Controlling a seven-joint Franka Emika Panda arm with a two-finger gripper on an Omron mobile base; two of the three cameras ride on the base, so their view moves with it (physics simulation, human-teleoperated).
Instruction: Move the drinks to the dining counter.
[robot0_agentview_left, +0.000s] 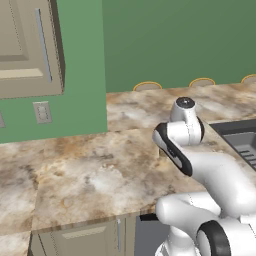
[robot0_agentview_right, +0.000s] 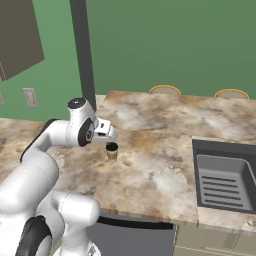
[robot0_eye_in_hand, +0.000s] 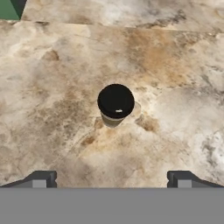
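My claw (robot0_eye_in_hand: 111, 179), spread wide and empty, hangs above and short of the lidded paper cup (robot0_eye_in_hand: 115, 105) on the counter (robot0_eye_in_hand: 183, 122), so its fingers cannot yet drop either side.

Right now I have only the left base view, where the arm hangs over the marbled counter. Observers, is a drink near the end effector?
Observer: Yes. A paper cup with a dark lid stands upright on the counter, just below the end effector.
Operator: Is it gripped?
Observer: No. In the hand view the fingertips stand wide apart and touch nothing.
Operator: Is it lined up?
Observer: Roughly. The hand view puts the cup about midway between the two fingertips, ahead of them.
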